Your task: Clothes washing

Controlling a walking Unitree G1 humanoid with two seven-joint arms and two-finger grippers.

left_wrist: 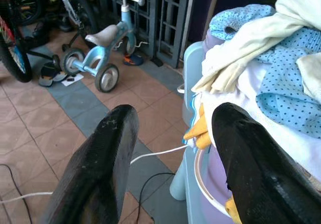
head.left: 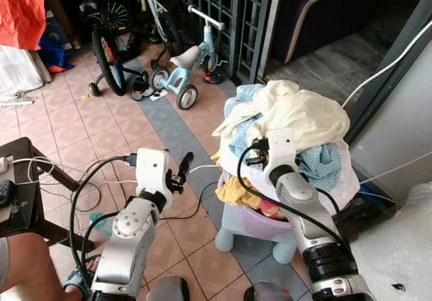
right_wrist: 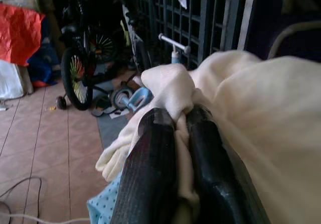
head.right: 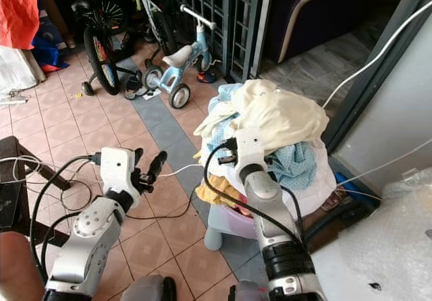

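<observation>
A heap of laundry fills a purple basket that stands on a pale blue stool. On top lies a cream cloth; under it are a blue dotted cloth, a white one and a yellow one. My right gripper is shut on a fold of the cream cloth at the pile's near left side. My left gripper is open and holds nothing, hovering over the floor just left of the basket, with its fingers pointing toward the pile.
A child's tricycle and a bicycle stand ahead by a metal gate. A dark table and loose cables lie to my left, a person's leg at the lower left. Bubble wrap is on the right.
</observation>
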